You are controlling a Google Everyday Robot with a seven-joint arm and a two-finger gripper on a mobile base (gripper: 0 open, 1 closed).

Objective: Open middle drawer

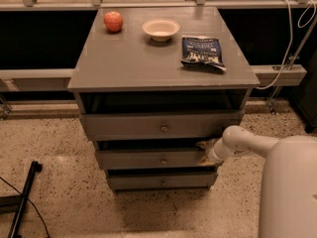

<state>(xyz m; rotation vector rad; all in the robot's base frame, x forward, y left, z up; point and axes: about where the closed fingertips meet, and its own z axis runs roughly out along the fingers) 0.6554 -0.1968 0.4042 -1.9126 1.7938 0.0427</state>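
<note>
Resting on the cabinet top, rear left: apple. Sitting rear centre: bowl. Lying towards the right edge: snack bag. Stacking down the cabinet front: top drawer, middle drawer, bottom drawer. Hanging at the cabinet's right front, by the middle drawer's right end: gripper. Lying on the floor left of the cabinet: stand.
</note>
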